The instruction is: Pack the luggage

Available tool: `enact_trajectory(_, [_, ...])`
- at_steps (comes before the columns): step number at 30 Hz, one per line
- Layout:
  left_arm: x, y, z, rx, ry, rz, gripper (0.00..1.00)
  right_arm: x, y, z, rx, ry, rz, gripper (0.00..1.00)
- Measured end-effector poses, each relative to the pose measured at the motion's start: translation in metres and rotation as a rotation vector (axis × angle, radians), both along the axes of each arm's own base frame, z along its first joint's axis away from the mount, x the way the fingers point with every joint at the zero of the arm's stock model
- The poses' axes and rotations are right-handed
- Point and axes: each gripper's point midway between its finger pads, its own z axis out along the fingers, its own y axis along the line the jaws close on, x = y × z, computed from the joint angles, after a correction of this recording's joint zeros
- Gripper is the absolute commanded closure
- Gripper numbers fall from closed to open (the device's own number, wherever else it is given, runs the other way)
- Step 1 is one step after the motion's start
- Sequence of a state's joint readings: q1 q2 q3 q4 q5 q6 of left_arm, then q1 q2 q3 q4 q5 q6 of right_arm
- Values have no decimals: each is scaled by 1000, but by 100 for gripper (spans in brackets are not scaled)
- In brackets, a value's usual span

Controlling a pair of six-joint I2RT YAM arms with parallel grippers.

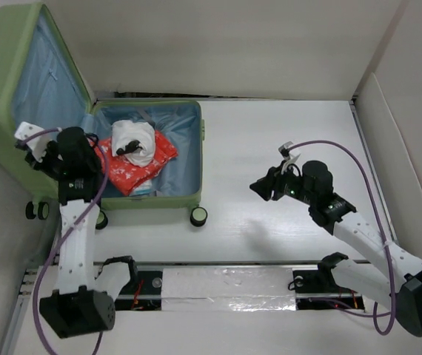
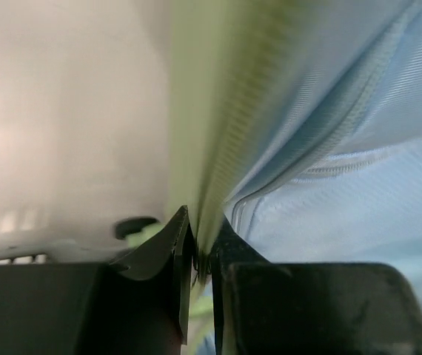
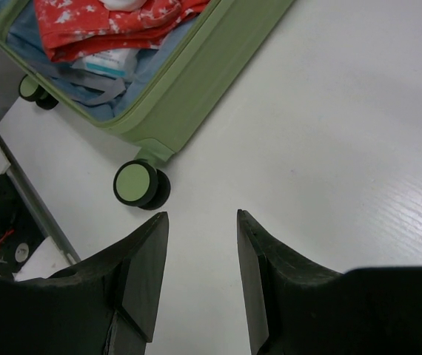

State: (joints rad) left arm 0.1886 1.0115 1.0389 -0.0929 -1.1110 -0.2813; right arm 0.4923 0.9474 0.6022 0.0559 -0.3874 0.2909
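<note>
— White table (image 1: 285,140) is the biggest thing we have. Most of it lies bare from the middle across to the side panel (image 1: 407,140) on the right.

— Agreed. We see the luggage (image 1: 159,200) at the table's far left. Its base lies flat, and its right wall borders that bare stretch.

— The lid (image 1: 48,74) stands open and leans away to the left, its light blue lining facing the base.

— Our left gripper (image 2: 200,229) is clamped on the lid's rim (image 2: 211,133). In the left wrist view we see the pale green edge pinched between both fingers, with shell on one side and lining on the other.

— Inside the base we have a red garment (image 1: 133,176) with a white bundle (image 1: 135,139) lying on it. Both sit toward the left, and bare lining shows along the right wall.

— Our right gripper (image 3: 201,218) hangs over open table to the right of the luggage. Its jaws are partly open with nothing between them.

— Smallest, then, is the green-capped wheel (image 3: 138,185) at the near right corner of the base. In the right wrist view we see it near the gripper, with table showing between the two.
</note>
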Motion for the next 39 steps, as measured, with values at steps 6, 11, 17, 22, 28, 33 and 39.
enact_trajectory(6, [-7,-76,-9,52,-24,-317,100,6,8,-8,-24,25,-6,52])
enact_trajectory(11, [-5,-108,-4,110,-28,-642,100,8,31,0,-32,26,11,52])
enact_trajectory(17, [9,-171,-4,174,6,-1089,77,18,48,13,-16,23,-19,52])
enact_trajectory(22, [-1,-285,-10,77,-70,-1711,25,34,53,25,3,21,-69,48])
enact_trajectory(28, [-60,-359,-14,-62,-104,-2205,29,46,50,48,28,-16,-126,51])
enact_trajectory(33, [-103,-360,43,18,-265,-2282,37,53,28,67,54,-51,-195,86])
enact_trajectory(39, [-50,-316,126,9,-432,-1880,47,63,21,68,51,-49,-226,100])
